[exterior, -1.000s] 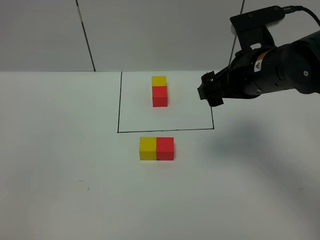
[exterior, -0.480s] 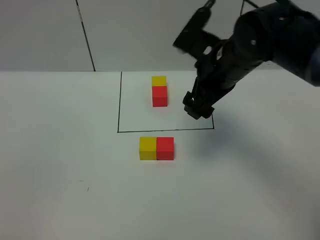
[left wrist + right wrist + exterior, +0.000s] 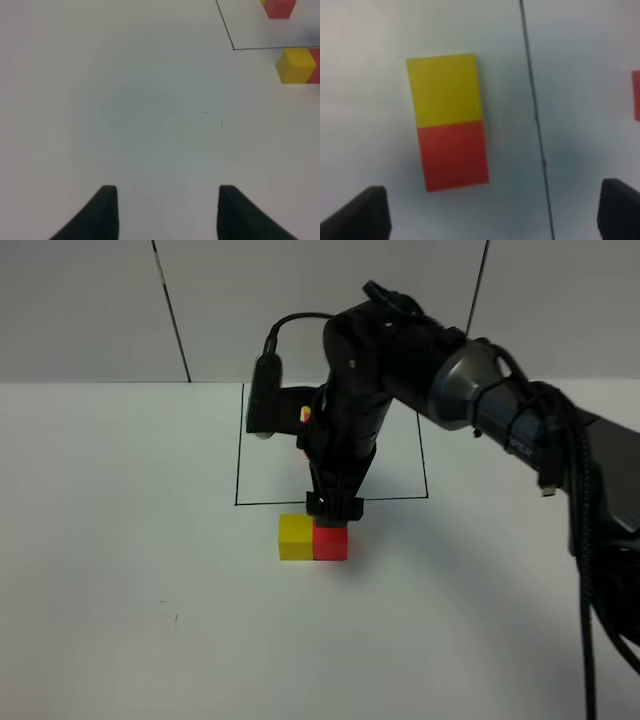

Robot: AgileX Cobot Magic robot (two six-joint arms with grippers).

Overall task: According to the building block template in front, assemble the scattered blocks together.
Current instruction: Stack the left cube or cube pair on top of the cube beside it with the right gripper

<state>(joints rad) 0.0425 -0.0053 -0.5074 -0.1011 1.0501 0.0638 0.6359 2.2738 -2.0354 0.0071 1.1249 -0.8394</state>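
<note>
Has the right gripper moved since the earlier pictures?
Yes. From beside the right line of the thin black rectangle, the right gripper came left and nearer the camera, over the small unframed red cube.

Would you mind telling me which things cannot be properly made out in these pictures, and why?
- Exterior high view: the building block template is almost wholly hidden behind the right arm; only a sliver shows.
- Left wrist view: the picture's edge cuts off the scattered red cube beside the yellow cube.
- Right wrist view: blurred; the right gripper shows only fingertips at the corners.
- Exterior high view: the left gripper is out of frame.
</note>
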